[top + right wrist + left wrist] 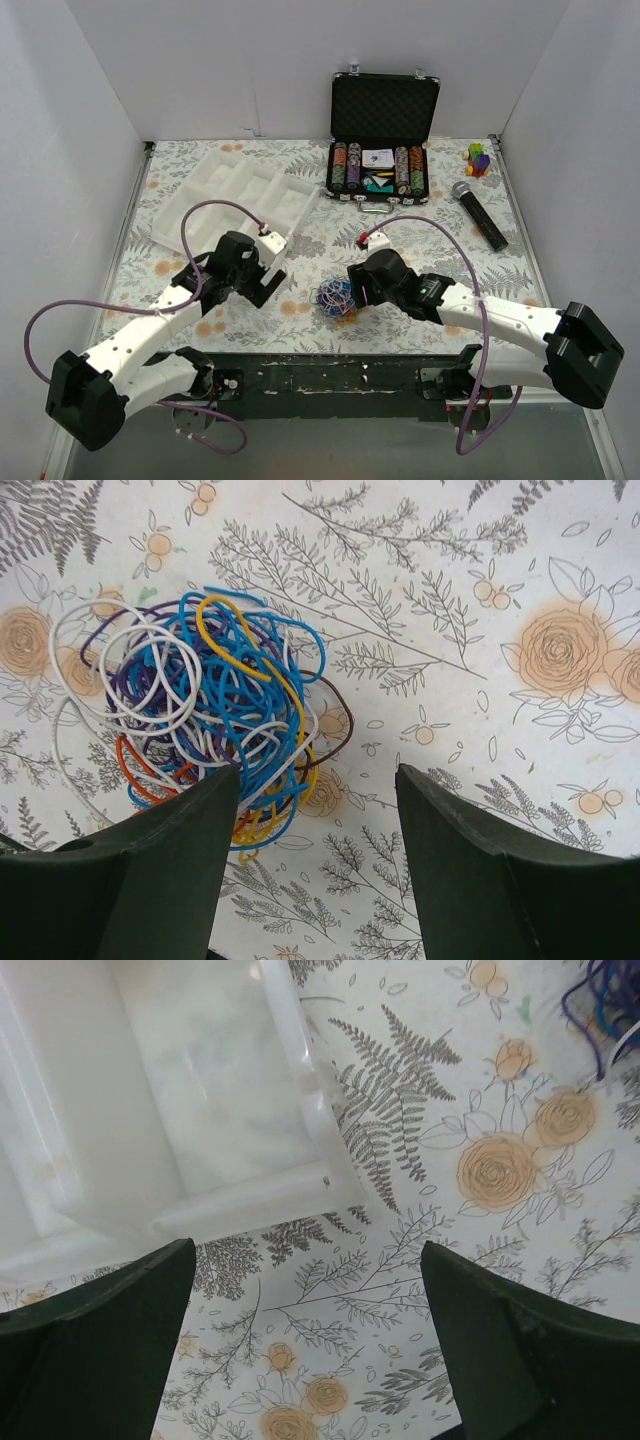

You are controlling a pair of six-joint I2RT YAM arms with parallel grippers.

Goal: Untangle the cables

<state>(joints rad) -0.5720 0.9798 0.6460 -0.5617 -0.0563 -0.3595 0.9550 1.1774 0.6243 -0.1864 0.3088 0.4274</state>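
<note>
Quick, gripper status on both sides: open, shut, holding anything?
Left gripper: open, empty, near the white tray.
Right gripper: open, holding nothing; the cable tangle lies by one finger.

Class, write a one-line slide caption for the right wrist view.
Open right gripper poised at the edge of a multicoloured tangle of cables on the floral tablecloth.

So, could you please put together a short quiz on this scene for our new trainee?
1. Fill in: the left gripper and the right gripper are both ___, holding nothing.
2. Which is closer to the cable tangle? A) left gripper B) right gripper C) both equally near
3. True or false: the cable tangle lies outside the white compartment tray.
Key: 1 open; 2 B; 3 true.
</note>
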